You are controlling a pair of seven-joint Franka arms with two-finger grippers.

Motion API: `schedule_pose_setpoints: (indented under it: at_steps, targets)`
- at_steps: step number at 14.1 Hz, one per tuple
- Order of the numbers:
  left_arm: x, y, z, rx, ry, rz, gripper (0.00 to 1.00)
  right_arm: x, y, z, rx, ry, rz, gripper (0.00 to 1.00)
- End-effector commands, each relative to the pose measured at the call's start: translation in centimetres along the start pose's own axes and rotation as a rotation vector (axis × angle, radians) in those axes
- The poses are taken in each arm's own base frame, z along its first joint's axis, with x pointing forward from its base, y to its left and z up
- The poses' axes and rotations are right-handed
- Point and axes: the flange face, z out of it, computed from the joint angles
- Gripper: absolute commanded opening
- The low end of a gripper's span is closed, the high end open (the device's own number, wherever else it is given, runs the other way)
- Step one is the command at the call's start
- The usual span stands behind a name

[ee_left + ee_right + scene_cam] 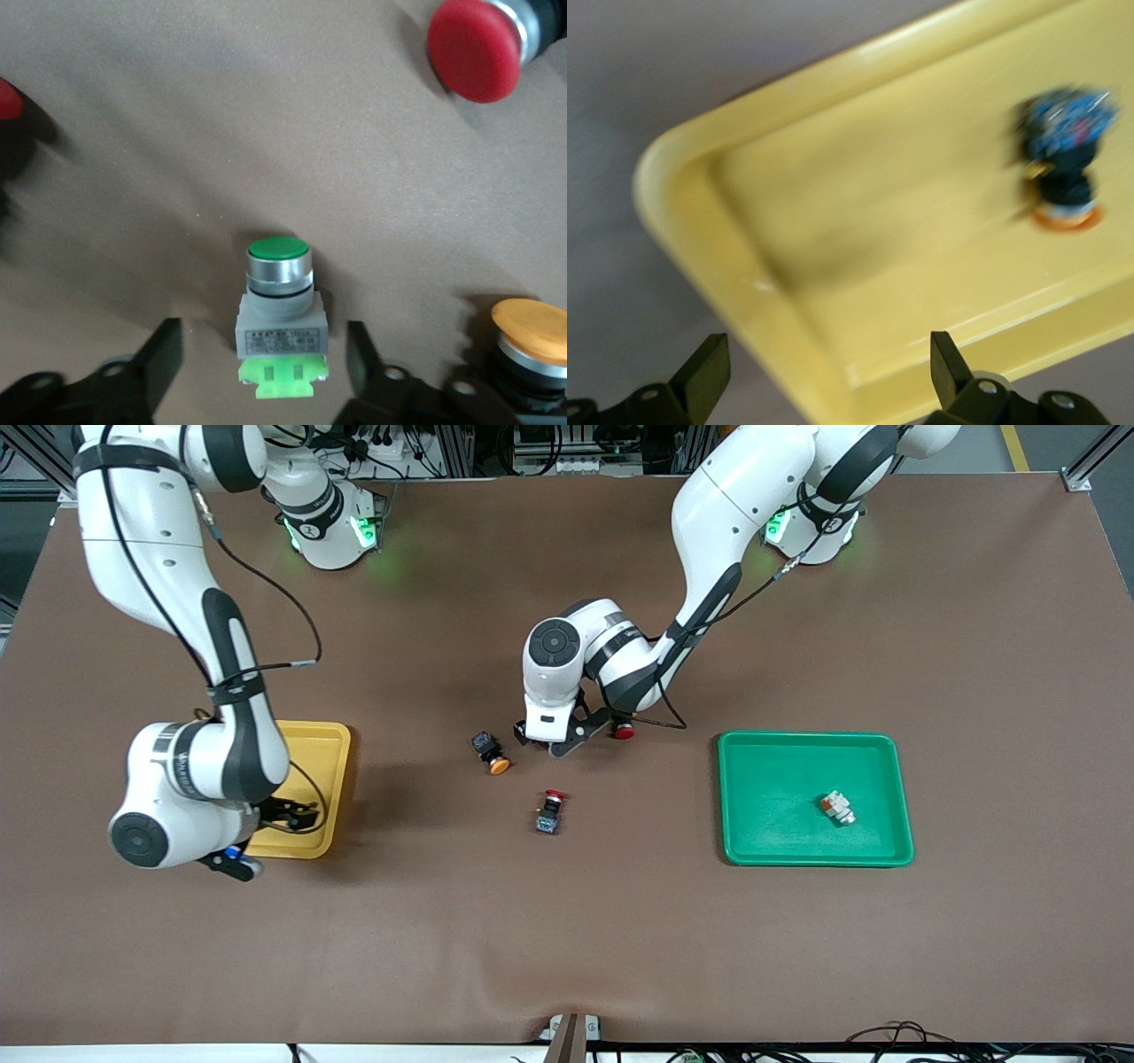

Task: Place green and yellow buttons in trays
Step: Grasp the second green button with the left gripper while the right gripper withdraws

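A wide brown cloth-covered table [567, 939] fills my screen, with both arm bases along its upper edge. Toward the right arm's end lies a shallow yellow plastic tray with rounded corners [330, 755]; my right wrist view shows one black-blue push-button switch with an orange-yellow cap [1065, 168] lying inside it. The right gripper [824, 372] hovers over this tray's corner with its fingers spread wide and nothing between them.

Toward the left arm's end lies a matching green plastic tray [780, 755], and in it rests one pale-bodied push-button switch [837, 807], near the middle of the tray.

The left gripper [264, 359] is down at the table's middle, between the two trays. In my left wrist view its two black fingers [159, 354] stand on either side of a second pale-green push-button switch with a round green cap [279, 323], which lies on the cloth. I see a gap on each side of the switch body, so the jaws are partly open and not touching it.

Just beside that gripper, toward the right arm's end, a second black-blue switch with an orange-yellow cap [490, 751] lies on the cloth. A dark red-capped switch [625, 732] lies at the gripper's side toward the green tray, and another red-capped switch [549, 812] lies nearer the front camera
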Motion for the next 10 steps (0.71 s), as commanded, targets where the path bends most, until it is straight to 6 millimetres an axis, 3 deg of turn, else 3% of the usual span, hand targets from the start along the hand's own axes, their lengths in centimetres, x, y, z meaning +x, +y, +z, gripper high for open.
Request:
schedule_pose_setpoints:
  at_steps: [1, 3, 6, 7, 8, 10]
  targets:
    - [0.0, 0.5, 0.0, -0.015, 0.011, -0.013, 0.39, -2.2, -2.5, -0.7, 0.037, -0.027, 0.061, 1.00]
    - [0.4, 0.6, -0.3, -0.020, 0.019, 0.012, 0.00, -3.8, -4.6, -1.1, 0.033, -0.016, 0.042, 1.00]
    - [2.0, 0.7, -2.3, -0.027, 0.031, 0.016, 0.00, -7.5, -9.7, -0.8, 0.011, 0.011, -0.043, 1.00]
    - [2.0, 0.6, -3.4, -0.007, 0.038, 0.060, 0.00, -8.0, -10.4, -0.6, 0.008, 0.017, -0.055, 1.00]
    - [2.4, 0.6, -5.0, 0.013, 0.045, 0.088, 0.00, -8.1, -10.8, -0.7, 0.017, 0.034, -0.061, 1.00]
    - [5.8, 0.2, -10.4, 0.027, 0.073, 0.128, 0.00, -9.3, -12.4, -0.3, 0.024, 0.031, -0.110, 1.00]
